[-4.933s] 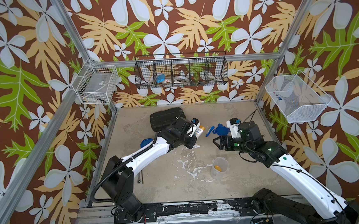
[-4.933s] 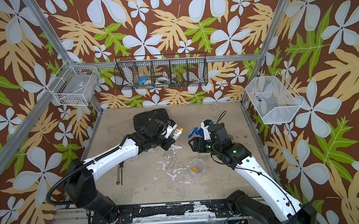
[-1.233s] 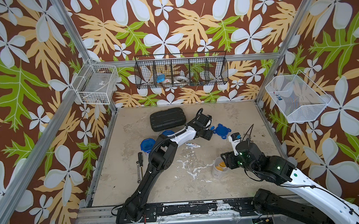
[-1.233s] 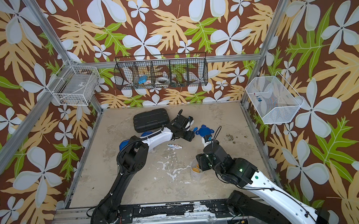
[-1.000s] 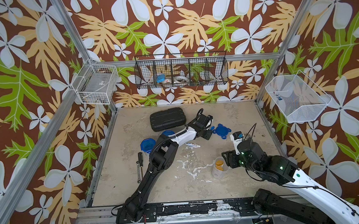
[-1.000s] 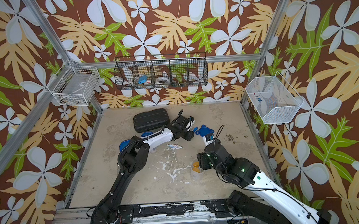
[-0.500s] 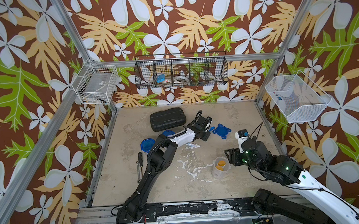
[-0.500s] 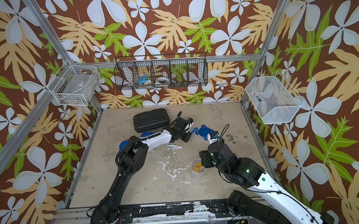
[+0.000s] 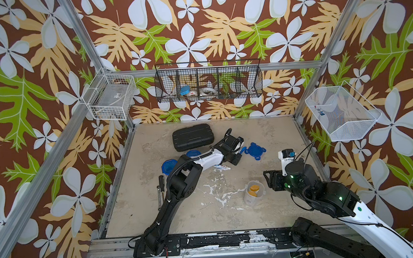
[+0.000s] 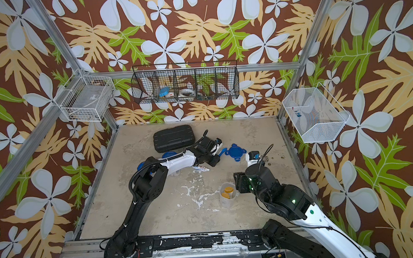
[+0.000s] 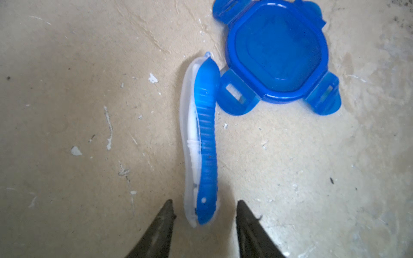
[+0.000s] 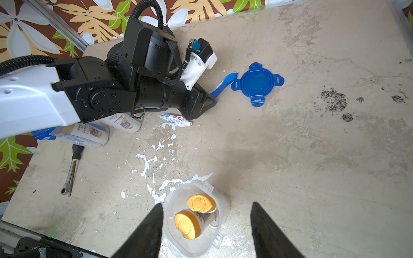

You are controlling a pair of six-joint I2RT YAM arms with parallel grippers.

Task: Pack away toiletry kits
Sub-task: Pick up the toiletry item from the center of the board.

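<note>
1. My left gripper [image 11: 205,202] is spread at the bottom centre of the left wrist view, one finger on each side of the near end of the blue toothbrush [image 11: 205,145], with a gap on both sides
2. The toothbrush lies in its clear case on the counter [image 11: 67,89], its far end touching a tab of the blue clip lid [image 11: 277,55] at upper right
3. My right gripper [image 12: 207,204] is spread too and pinches nothing
4. At the bottom centre of the right wrist view stands the open clear tumbler [image 12: 221,223], with two orange-capped bottles [image 12: 201,202] inside, caps up
5. The toothpaste tube [image 12: 174,119] lies left of centre; its red and blue print is too small to read
6. A lying white bottle [image 12: 120,121] shows a purple house label; the lettering is blurred
</note>
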